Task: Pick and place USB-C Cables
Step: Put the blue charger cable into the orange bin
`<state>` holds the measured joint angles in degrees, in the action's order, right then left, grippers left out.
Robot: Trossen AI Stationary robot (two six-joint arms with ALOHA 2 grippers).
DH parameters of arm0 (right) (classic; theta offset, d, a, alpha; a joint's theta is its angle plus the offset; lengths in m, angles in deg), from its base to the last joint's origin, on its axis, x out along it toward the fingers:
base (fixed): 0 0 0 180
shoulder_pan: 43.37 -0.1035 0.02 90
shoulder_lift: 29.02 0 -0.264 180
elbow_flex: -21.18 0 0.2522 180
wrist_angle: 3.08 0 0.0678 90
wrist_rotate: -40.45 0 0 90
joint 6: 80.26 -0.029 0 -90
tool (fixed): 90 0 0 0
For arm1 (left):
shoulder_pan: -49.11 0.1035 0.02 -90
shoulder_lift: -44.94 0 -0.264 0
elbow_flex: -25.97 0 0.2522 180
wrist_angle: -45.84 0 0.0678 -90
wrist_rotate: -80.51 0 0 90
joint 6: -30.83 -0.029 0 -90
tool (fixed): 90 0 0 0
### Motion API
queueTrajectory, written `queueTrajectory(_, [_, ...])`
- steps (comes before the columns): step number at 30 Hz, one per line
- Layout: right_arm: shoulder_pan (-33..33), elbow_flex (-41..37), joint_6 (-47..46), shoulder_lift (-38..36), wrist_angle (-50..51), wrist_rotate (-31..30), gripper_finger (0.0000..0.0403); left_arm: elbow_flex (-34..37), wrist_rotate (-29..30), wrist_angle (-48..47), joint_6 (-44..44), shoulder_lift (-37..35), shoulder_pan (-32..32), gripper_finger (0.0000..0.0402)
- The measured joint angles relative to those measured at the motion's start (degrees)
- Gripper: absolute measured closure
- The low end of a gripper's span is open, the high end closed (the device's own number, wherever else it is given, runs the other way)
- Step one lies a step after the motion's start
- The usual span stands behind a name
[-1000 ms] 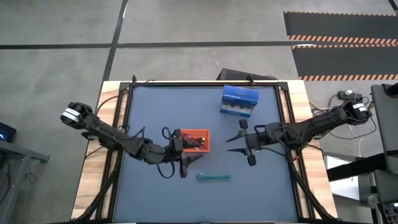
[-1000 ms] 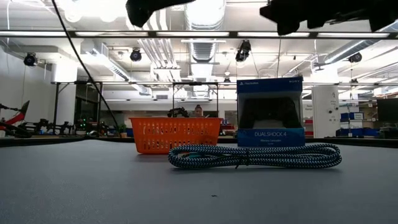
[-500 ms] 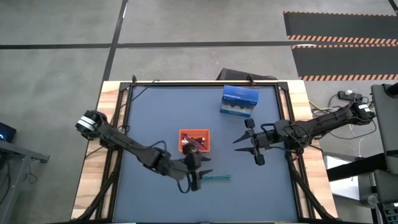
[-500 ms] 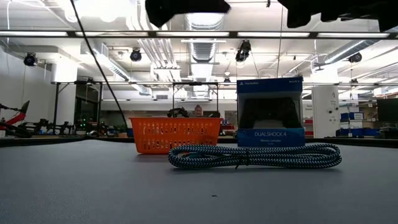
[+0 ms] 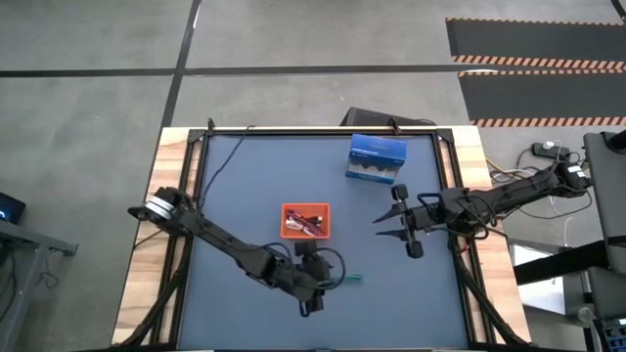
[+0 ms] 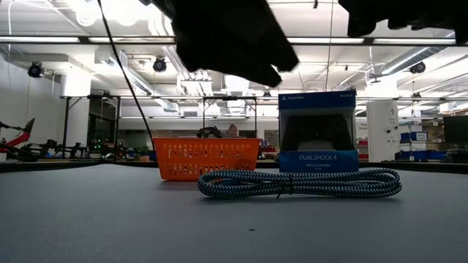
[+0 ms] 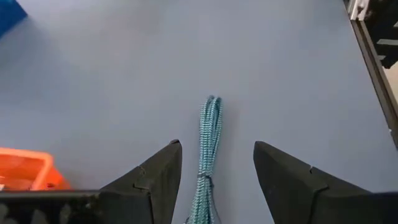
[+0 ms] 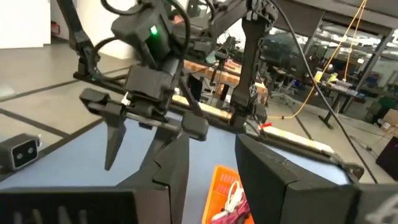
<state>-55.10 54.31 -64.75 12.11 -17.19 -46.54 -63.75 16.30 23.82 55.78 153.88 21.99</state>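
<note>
Fingers (image 7: 283,180) straddle teal cable (image 7: 209,140); box (image 6: 318,131) reads "DUALSHOCK 4".

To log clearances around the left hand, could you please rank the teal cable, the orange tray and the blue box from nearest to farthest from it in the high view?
1. Teal cable: right beside the open left hand, between its fingers in the wrist view.
2. Orange tray: mid-table, farther back.
3. Blue box: rear of the table, toward the right.

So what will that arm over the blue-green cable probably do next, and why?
Probably lower and close. The left gripper is open, its fingers either side of the teal cable, which lies on the mat outside the orange tray. The right gripper waits off to the side.
</note>
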Motion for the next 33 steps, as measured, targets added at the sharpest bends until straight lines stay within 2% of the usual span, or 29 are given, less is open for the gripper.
queueTrajectory(8, [0.02,-1.67,-0.96,-1.52,-0.39,-0.03,0.0282,-2.61,0.63,1.4,-0.06,5.37,0.32,0.0217])
queueTrajectory(15, [0.02,-1.85,-0.96,-0.99,-0.67,-0.07,0.0284,-2.65,-0.6,6.78,-3.08,8.05,2.03,0.0217])
queueTrajectory(24, [0.02,-1.87,-1.86,-0.14,-0.36,-0.09,0.0283,-2.44,-1.76,6.75,-4.27,10.18,2.05,0.0217])
queueTrajectory(29, [0.02,-1.85,-2.47,0.0,-0.21,-0.09,0.0286,-1.52,-3.79,6.29,-1.49,11.37,2.14,0.0219])
queueTrajectory(33, [0.02,-1.85,-2.8,0.41,-0.03,-0.09,0.0286,0.35,-4.08,6.02,1.23,11.87,2.12,0.0238])
